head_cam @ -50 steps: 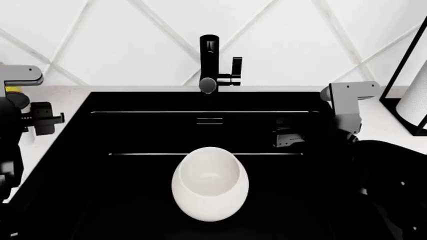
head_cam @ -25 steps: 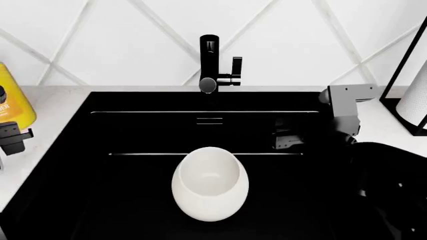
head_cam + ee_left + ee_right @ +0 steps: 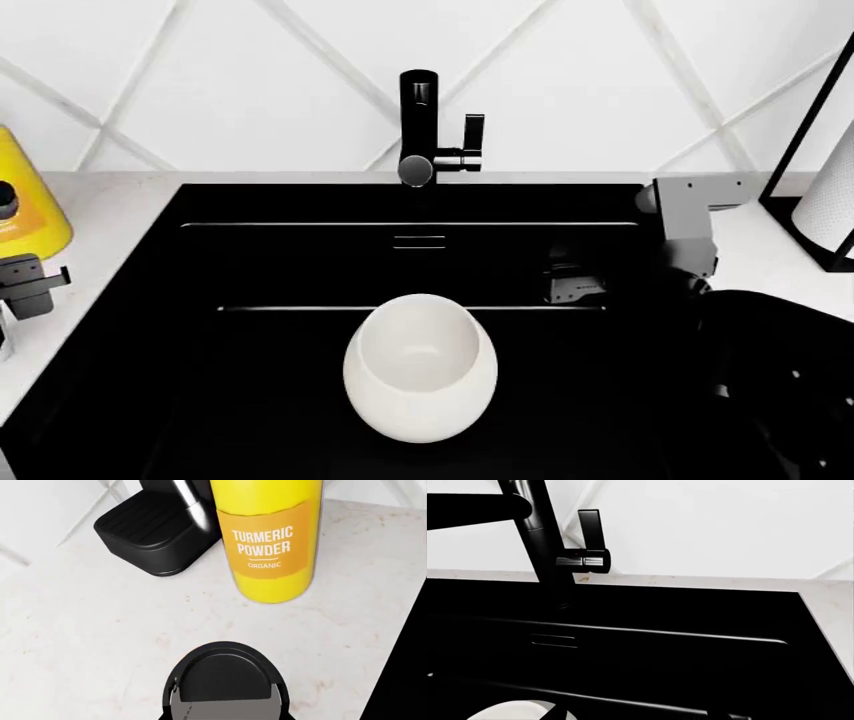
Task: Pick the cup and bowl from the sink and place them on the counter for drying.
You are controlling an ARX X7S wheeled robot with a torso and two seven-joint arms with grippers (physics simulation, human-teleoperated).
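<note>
The white bowl [image 3: 420,370] lies in the black sink [image 3: 267,260], toward its front middle; its rim shows in the right wrist view [image 3: 500,712]. My right gripper [image 3: 574,285] hangs open and empty inside the sink, right of and behind the bowl. My left gripper [image 3: 24,280] is over the counter [image 3: 94,215] at the far left edge. The cup's dark grey top [image 3: 227,682] sits right at its jaws, above the counter [image 3: 87,630]. The fingers themselves are hidden in the left wrist view.
A yellow turmeric bottle [image 3: 27,200] [image 3: 270,540] stands on the counter just beyond the cup, beside a black appliance base [image 3: 150,535]. The black faucet [image 3: 420,130] rises behind the sink. A paper-towel roll in a black frame [image 3: 830,185] stands at the right.
My left gripper has moved left over the counter with the cup, uncovering the yellow bottle. The right arm has shifted only slightly. The bowl has not moved.
</note>
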